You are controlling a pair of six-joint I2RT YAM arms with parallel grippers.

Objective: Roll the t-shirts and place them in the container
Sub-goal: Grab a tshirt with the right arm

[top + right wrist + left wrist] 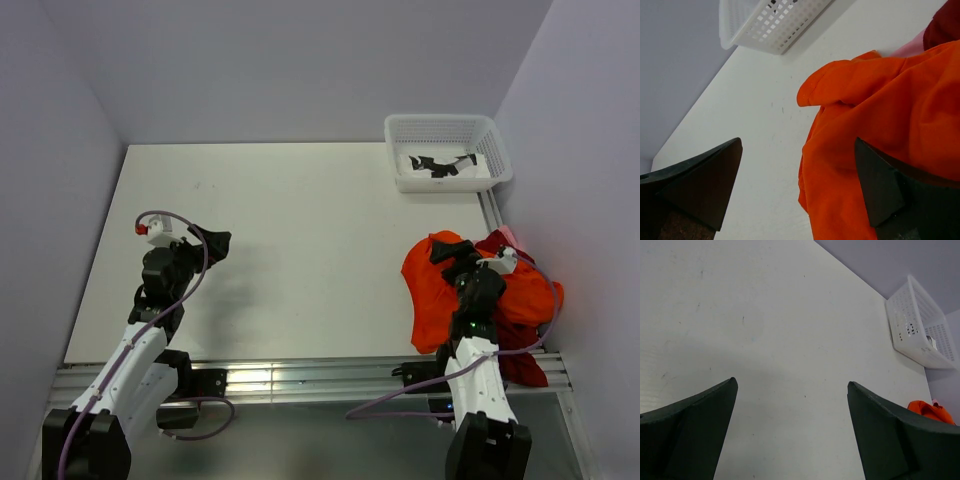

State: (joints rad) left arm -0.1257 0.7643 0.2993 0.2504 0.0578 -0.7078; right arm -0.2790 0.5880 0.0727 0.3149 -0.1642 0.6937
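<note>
White matte table (300,250) takes up most of the top view, boxed in by pale lilac-grey walls (300,70) on three sides, with a silver rail (300,378) along the 6 o'clock edge. The surface is a bit scuffed, with tiny dark specks in the left wrist view

The t-shirts sit in one crumpled heap at about 4 o'clock, hard against the right-hand wall. The orange t-shirt (430,290) is on top and biggest, the dark red t-shirt (522,368) spills over the rail, and the pink t-shirt (912,48) only peeks out

White lattice basket (447,150) is at the 1 o'clock corner, something black and white inside, can't tell what

Left gripper (791,390) is at 8 o'clock over bare table, jaws wide apart, holding nothing. Right gripper (797,145) is at the orange shirt's edge, jaws apart too
</note>
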